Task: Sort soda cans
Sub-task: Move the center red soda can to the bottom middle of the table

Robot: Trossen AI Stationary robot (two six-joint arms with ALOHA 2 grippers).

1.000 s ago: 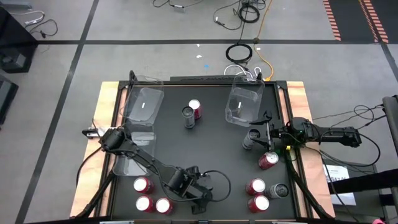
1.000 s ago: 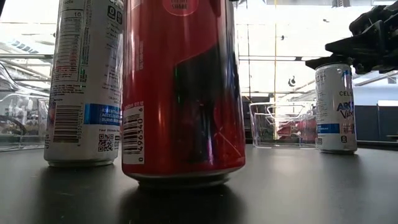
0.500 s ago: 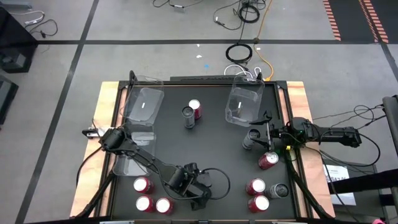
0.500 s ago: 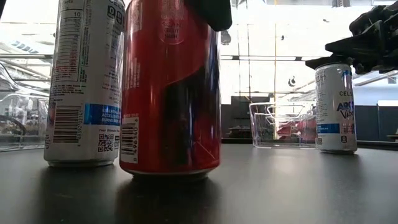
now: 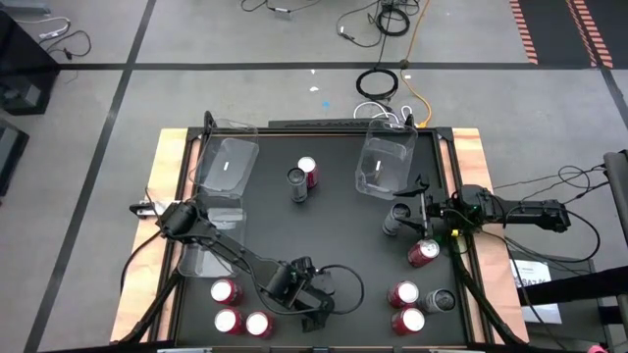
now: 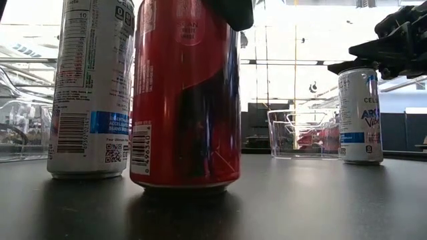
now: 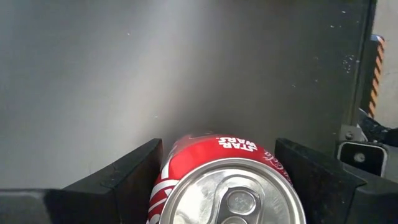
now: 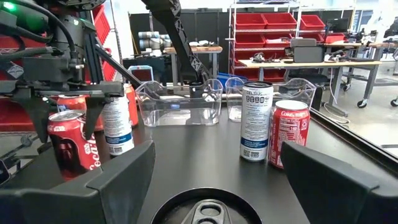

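A red soda can [image 7: 224, 180] stands upright near the table's near edge, and my left gripper [image 5: 306, 294] is shut on it from above. The low view shows this red can [image 6: 183, 100] large, with a finger at its top. My right gripper [image 5: 404, 216] is open at the table's right side. Its fingers [image 8: 118, 180] stand on either side of the dark top of a white can [image 8: 202, 211], apart from it. That can [image 6: 360, 113] stands on its base. Other red and dark-topped cans stand in groups on the black table. My left gripper pinches the red can between its two fingers [image 7: 124, 180] at the upper wall just under the rim [image 7: 171, 155]. The fingers come from above, pointing down. The can stays upright with its base at the tabletop [image 6: 183, 190]; I cannot tell whether it is lifted.
Two clear bins [image 5: 226, 162] [image 5: 385, 162] sit at the far side. A third clear bin [image 5: 199, 258] is at the left. Three red cans [image 5: 235, 309] stand near left, several cans [image 5: 412, 304] near right, and a pair [image 5: 302, 176] stands mid-far. A white can [image 6: 90, 87] stands beside the held one.
My left gripper has carried the red can a little toward the table's far edge, away from the low camera. The can has turned slightly about its axis and stayed upright.
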